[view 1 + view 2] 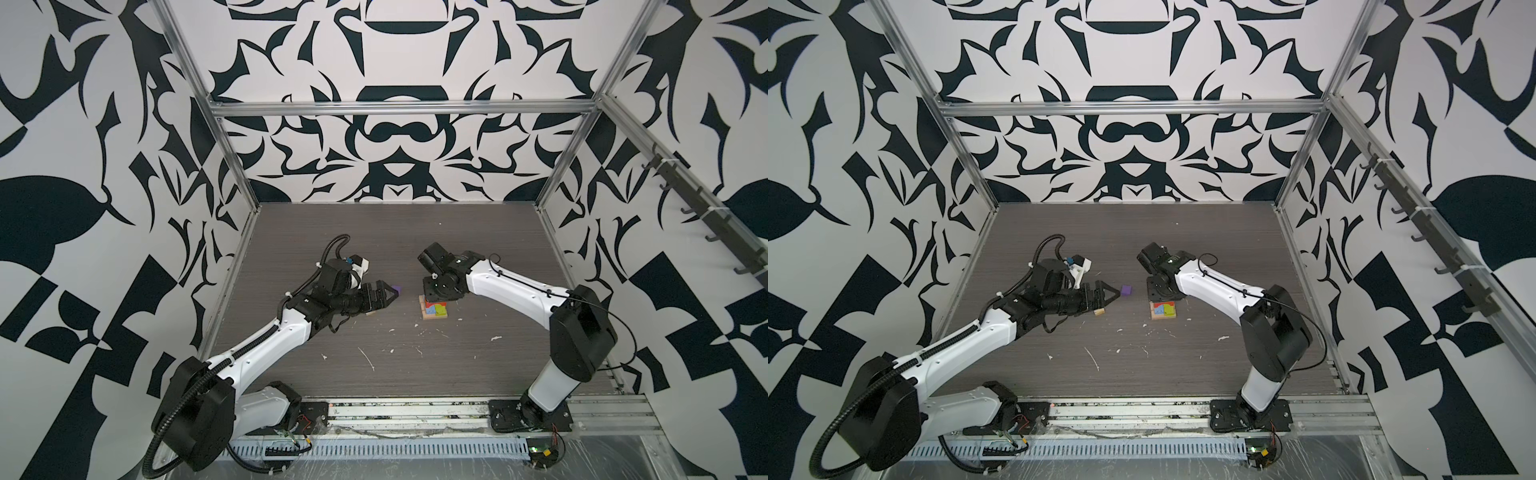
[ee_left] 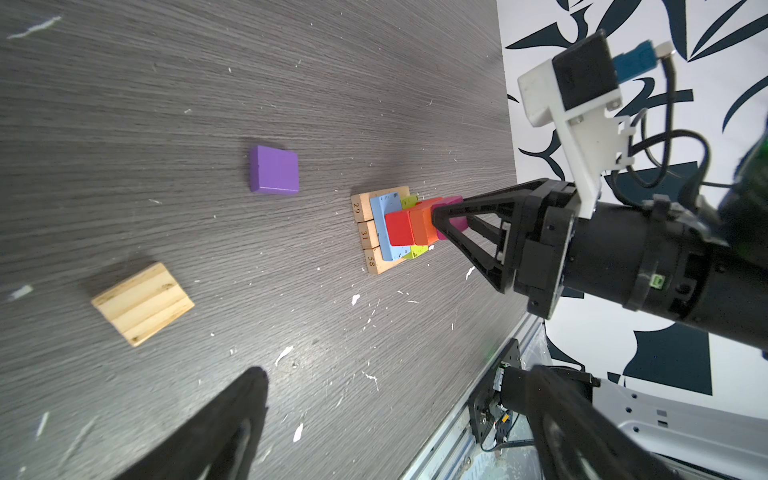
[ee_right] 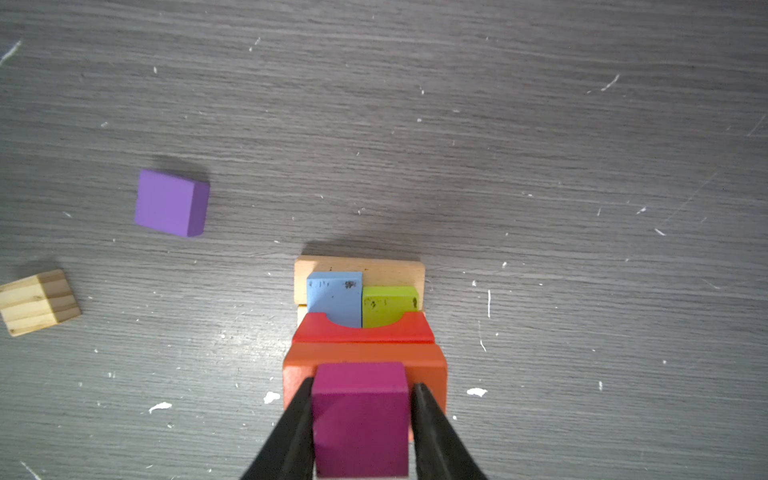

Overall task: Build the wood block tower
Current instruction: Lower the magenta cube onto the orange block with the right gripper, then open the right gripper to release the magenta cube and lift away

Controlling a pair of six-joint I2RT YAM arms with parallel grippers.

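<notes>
In both top views the left gripper (image 1: 1113, 296) hangs left of centre, jaws wide and empty. The tan cube (image 1: 1099, 312) lies just below it in the frame and the purple block (image 1: 1126, 290) just right of its tips. Right of centre on the desk (image 1: 1183, 365) stands the wood block tower (image 1: 1163, 309). The right gripper (image 3: 361, 384) is narrow, clasping the magenta block (image 3: 360, 419) that sits on the orange block (image 3: 365, 353).

The left arm (image 1: 266, 345) and right arm (image 1: 511, 286) have white shells, black joints and small screws. Ribbed black conduit (image 1: 328, 250) follows the left; pincer fingers (image 3: 291, 436) are black triangles.
</notes>
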